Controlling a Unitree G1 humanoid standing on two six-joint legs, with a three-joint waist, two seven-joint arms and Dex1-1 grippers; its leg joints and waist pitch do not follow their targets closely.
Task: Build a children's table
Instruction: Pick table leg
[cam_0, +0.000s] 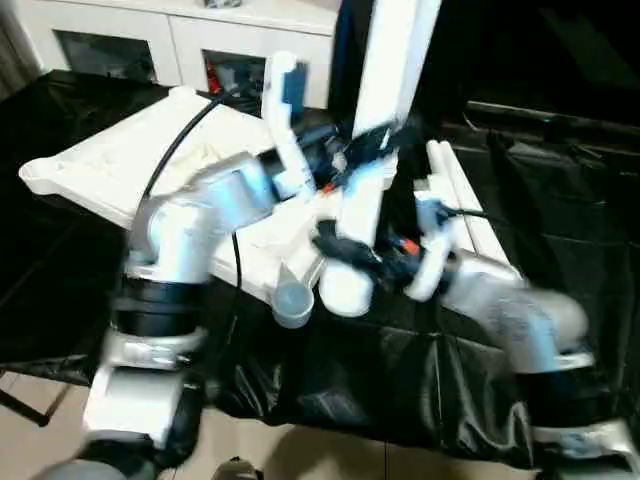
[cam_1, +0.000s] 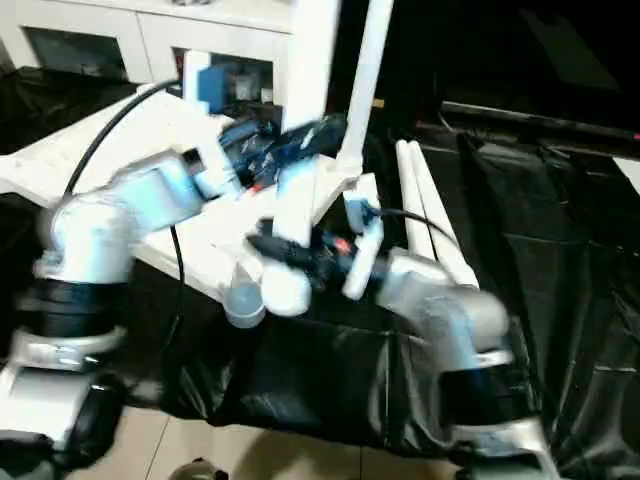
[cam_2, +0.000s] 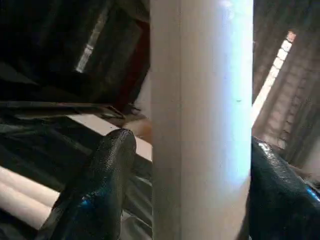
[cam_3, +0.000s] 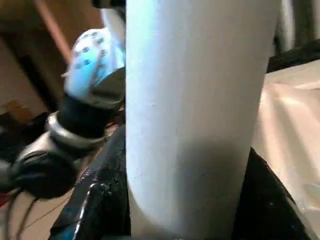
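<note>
The children's table top (cam_0: 100, 165) lies flat and white on the black-covered work table. One white leg (cam_0: 395, 60) is held upright in the air at its near right corner. My left gripper (cam_0: 365, 140) surrounds this leg midway up. In the left wrist view the leg (cam_2: 200, 120) sits between the fingers, with a small gap at one finger (cam_2: 100, 190), so the gripper is open. My right gripper (cam_0: 345, 250) is shut on the leg's flared lower end (cam_3: 195, 100), black fingers pressed to both sides. Two more legs (cam_0: 455, 190) lie side by side to the right.
A rounded corner socket (cam_0: 292, 300) of the top hangs over the work table's front edge (cam_0: 400, 370). A white cabinet (cam_0: 200, 40) stands behind the table. Wrinkled black cover spreads out to the right, with floor below the front edge.
</note>
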